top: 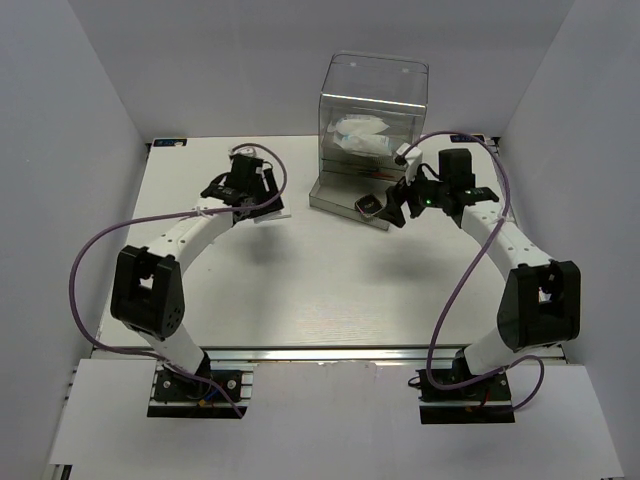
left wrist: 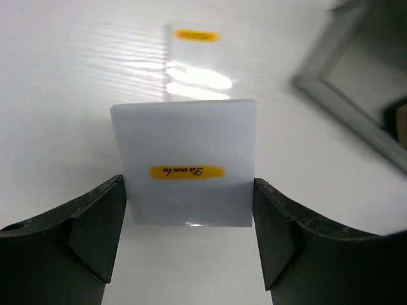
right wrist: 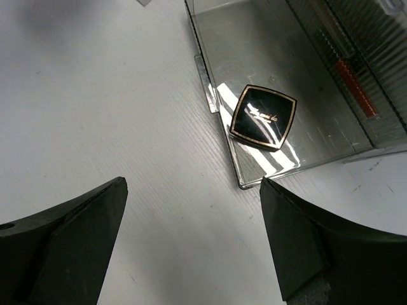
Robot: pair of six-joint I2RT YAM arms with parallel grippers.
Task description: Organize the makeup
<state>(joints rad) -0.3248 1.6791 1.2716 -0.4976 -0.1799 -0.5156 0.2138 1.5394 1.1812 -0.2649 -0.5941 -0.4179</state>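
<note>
Left fingers [left wrist: 82, 235] clamp the white orange-marked square [left wrist: 184, 171], likely bound next for the drawer [right wrist: 267, 57], where right fingers [right wrist: 70, 235] hang wide above the black compact [right wrist: 262, 116]

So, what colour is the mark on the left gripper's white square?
Orange, on the white square; left wrist view shows it best.

Left wrist view: beyond the held square [left wrist: 184, 146], a second square [left wrist: 197, 57] fades into glare, its edges lost; the tray [left wrist: 343, 105] is blurred and cut by the right edge. From above, packets [top: 360, 135] blur behind the box [top: 372, 75] wall. Sticks [right wrist: 356, 89], perhaps two, smear behind ribbed plastic.
</note>
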